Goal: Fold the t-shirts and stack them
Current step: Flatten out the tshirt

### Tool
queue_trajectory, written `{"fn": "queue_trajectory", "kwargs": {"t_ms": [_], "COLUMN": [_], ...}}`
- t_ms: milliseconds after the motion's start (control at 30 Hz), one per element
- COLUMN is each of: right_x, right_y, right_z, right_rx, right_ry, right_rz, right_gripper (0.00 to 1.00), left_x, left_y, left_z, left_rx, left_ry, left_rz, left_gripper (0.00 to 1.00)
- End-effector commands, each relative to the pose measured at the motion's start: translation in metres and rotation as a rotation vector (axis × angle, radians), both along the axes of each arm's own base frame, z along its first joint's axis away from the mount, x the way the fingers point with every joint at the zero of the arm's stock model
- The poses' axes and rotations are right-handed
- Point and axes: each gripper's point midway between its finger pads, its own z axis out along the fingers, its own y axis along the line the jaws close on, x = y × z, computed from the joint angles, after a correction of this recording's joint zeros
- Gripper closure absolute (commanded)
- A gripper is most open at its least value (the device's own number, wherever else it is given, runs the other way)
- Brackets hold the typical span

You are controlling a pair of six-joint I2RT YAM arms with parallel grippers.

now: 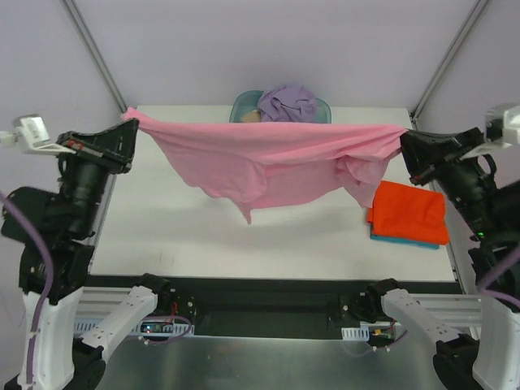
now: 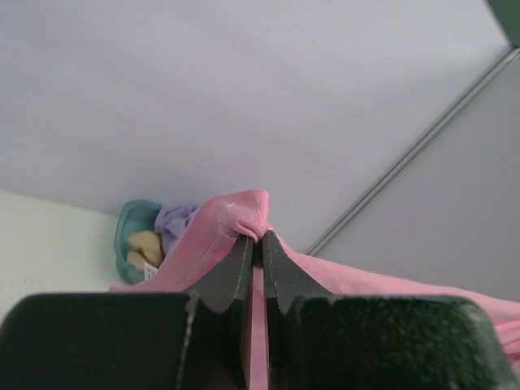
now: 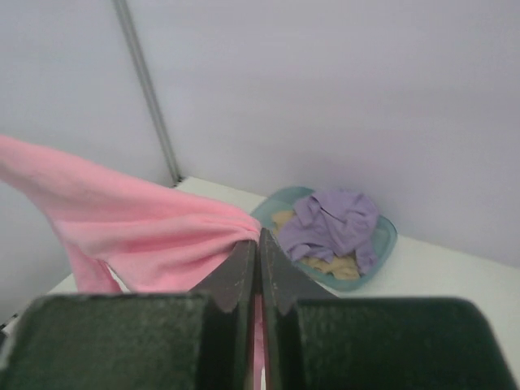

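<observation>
Top external view: the pink t-shirt (image 1: 268, 162) hangs stretched over the table (image 1: 162, 227), its ends clamped by the left gripper (image 1: 130, 120) and right gripper (image 1: 405, 135) — not yet folded. The orange-red t-shirt (image 1: 410, 210) lies folded on the teal t-shirt (image 1: 402, 240); the lavender t-shirt (image 1: 288, 103) and tan t-shirt (image 1: 250, 116) wait in the basket (image 1: 238, 104).

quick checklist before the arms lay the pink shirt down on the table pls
1. Grip of the left gripper on the pink t-shirt: ok, shut on the cloth.
2. Grip of the right gripper on the other end: ok, shut on the cloth.
3. Shirt hanging flat between them: not ok, it sags and bunches, with one fold dangling lowest.
4. Bare table in front to lay it on: ok.
5. Cloth clear of the folded orange-red t-shirt: cannot tell, the right drape hangs beside it.
6. Matching corners gripped: cannot tell.
</observation>
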Motion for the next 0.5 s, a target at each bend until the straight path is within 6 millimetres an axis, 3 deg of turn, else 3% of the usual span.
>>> {"fn": "queue_trajectory", "kwargs": {"t_ms": [0,133,267,367,400,433,467], "right_x": [-0.062,-0.06,-0.028,0.025,0.043,0.071,0.09], "right_y": [0.018,0.022,0.031,0.04,0.043,0.049,0.046], "right_z": [0.042,0.037,0.009,-0.048,-0.066,-0.112,-0.138], "right_rx": [-0.005,-0.018,-0.041,-0.083,-0.1,-0.137,-0.16], "right_ry": [-0.162,-0.146,-0.037,0.141,0.189,0.308,0.376], "right_rz": [0.211,0.227,0.223,0.187,0.169,0.156,0.109], "right_gripper": [0.99,0.99,0.99,0.97,0.96,0.95,0.92], "left_x": [-0.053,-0.059,-0.024,0.024,0.051,0.062,0.073], "left_y": [0.015,0.019,0.024,0.041,0.045,0.066,0.071], "left_z": [0.057,0.062,0.031,-0.03,-0.071,-0.098,-0.126], "left_rx": [0.021,0.031,0.048,0.065,0.097,0.111,0.123], "left_ry": [-0.204,-0.221,-0.103,0.119,0.244,0.328,0.409], "left_rz": [0.004,0.021,0.097,0.26,0.326,0.471,0.527], "left_gripper": [1.0,1.0,1.0,1.0,1.0,1.0,1.0]}}
